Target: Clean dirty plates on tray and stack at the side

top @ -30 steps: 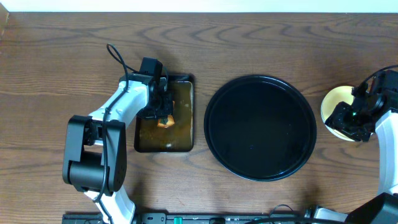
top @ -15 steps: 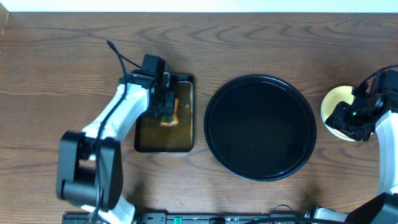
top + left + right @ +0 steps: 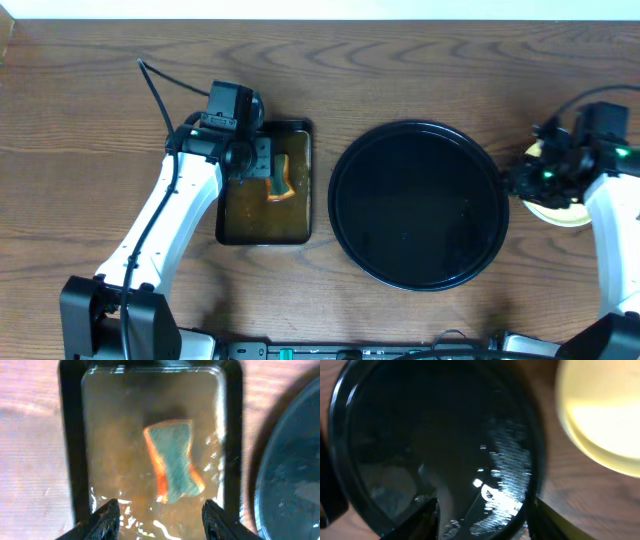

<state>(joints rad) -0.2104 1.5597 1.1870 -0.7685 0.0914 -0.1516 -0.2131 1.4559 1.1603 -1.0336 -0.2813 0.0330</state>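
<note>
The round black tray point(image 3: 418, 205) sits mid-table, and its glossy floor point(image 3: 435, 435) shows wet streaks. A pale yellow plate point(image 3: 552, 212) lies on the table just right of the tray, partly hidden under my right arm; its plain face point(image 3: 600, 415) shows in the right wrist view. My right gripper point(image 3: 487, 520) hangs open over the tray's right rim, beside that plate point(image 3: 515, 182), with nothing between its fingers. My left gripper point(image 3: 161, 522) stands open above the rectangular pan, holding nothing point(image 3: 262, 168).
A dark rectangular pan point(image 3: 70, 450) of brown water sits left of the tray point(image 3: 228, 225). An orange-and-green sponge point(image 3: 172, 460) lies in that water, just ahead of the left fingertips point(image 3: 280, 180). Bare wooden table surrounds everything.
My left gripper opened, let go of the sponge and drew back; the sponge now lies loose in the pan. My right gripper shifted from over the plate towards the tray's rim and opened wider.
</note>
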